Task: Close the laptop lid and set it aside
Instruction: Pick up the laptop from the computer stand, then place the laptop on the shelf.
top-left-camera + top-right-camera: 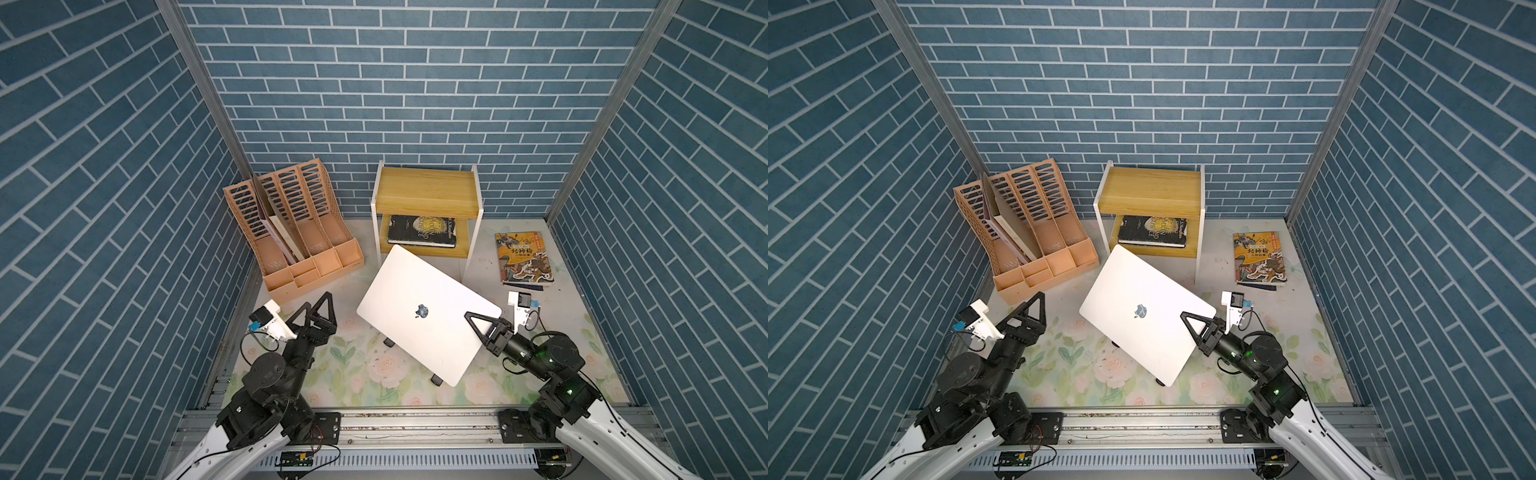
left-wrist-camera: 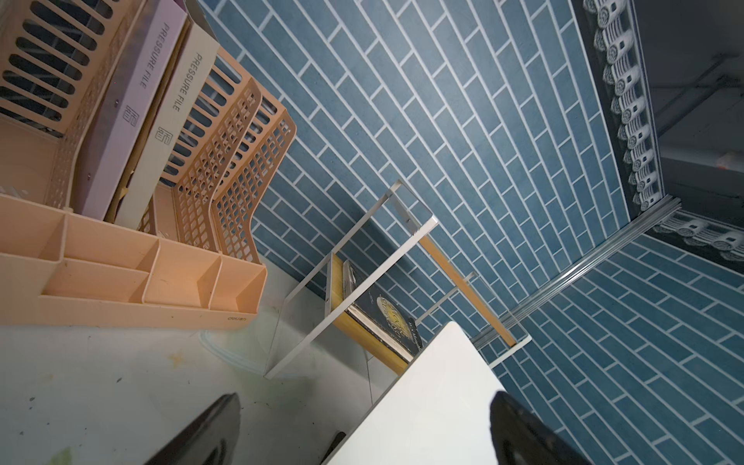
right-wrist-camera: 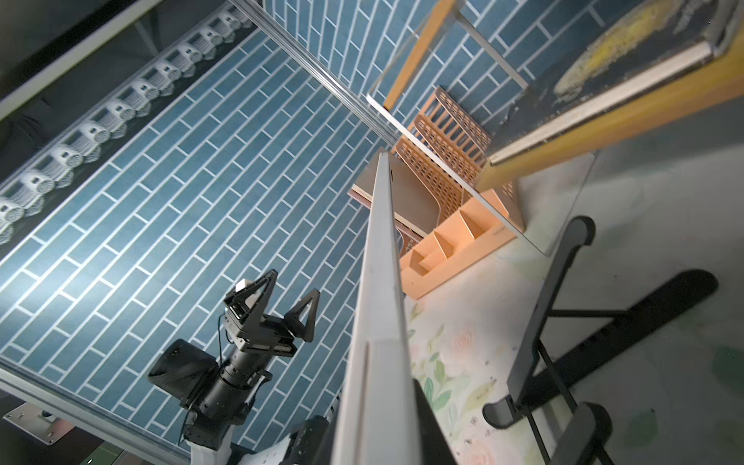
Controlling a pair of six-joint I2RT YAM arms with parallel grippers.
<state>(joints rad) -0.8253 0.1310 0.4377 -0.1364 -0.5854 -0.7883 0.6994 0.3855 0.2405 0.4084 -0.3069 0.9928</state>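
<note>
Organizer holds 2 files; lower shelf holds book.

The left arm at seven o'clock and right arm at five o'clock match: white lower links, black joint housings. The left gripper and right gripper have black hollow triangular fingers. White wrist cameras trail thin black cables; green lights dot the right arm.

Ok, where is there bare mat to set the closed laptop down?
Open floral mat lies near the front, between the left gripper and the folding stand, and between the right arm and the illustrated book. Crowded at the back: file organizer, wooden shelf.
</note>
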